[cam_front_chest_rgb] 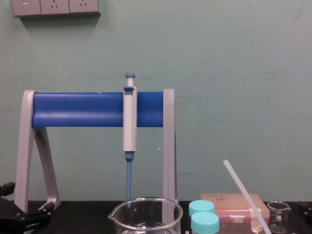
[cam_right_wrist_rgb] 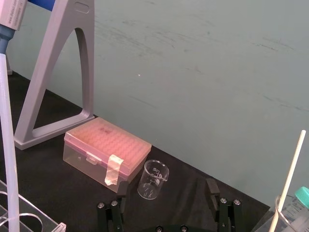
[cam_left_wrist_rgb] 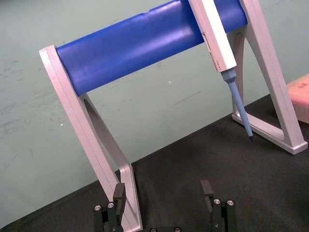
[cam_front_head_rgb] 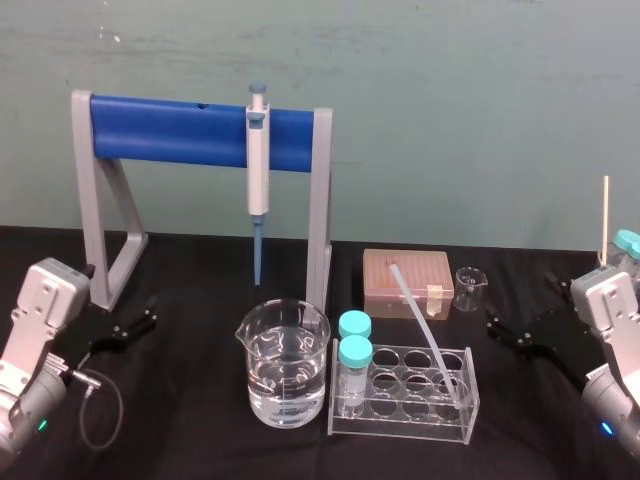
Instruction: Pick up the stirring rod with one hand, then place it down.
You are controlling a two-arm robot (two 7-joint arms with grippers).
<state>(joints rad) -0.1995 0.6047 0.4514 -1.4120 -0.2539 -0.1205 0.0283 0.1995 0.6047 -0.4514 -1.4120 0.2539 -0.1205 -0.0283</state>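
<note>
The stirring rod (cam_front_head_rgb: 428, 330) is a long translucent white rod. It leans in the clear tube rack (cam_front_head_rgb: 452, 420), its top tilting back towards the pink box; it also shows in the chest view (cam_front_chest_rgb: 242, 190) and the right wrist view (cam_right_wrist_rgb: 9, 159). My right gripper (cam_front_head_rgb: 515, 318) hovers low over the black table to the right of the rack. It is open and empty, with the small glass beaker (cam_right_wrist_rgb: 153, 180) just ahead of its fingers (cam_right_wrist_rgb: 211, 189). My left gripper (cam_front_head_rgb: 135, 318) stands open and empty at the far left, by the stand's foot (cam_left_wrist_rgb: 126, 193).
A grey stand with a blue bar (cam_front_head_rgb: 170, 130) holds a pipette (cam_front_head_rgb: 258, 165). A large beaker of water (cam_front_head_rgb: 283, 362) sits front centre, with two teal-capped tubes (cam_front_head_rgb: 354, 352) in the rack. A pink tip box (cam_front_head_rgb: 407, 282) lies behind. A thin pale stick (cam_front_head_rgb: 605, 215) stands in a container at the far right.
</note>
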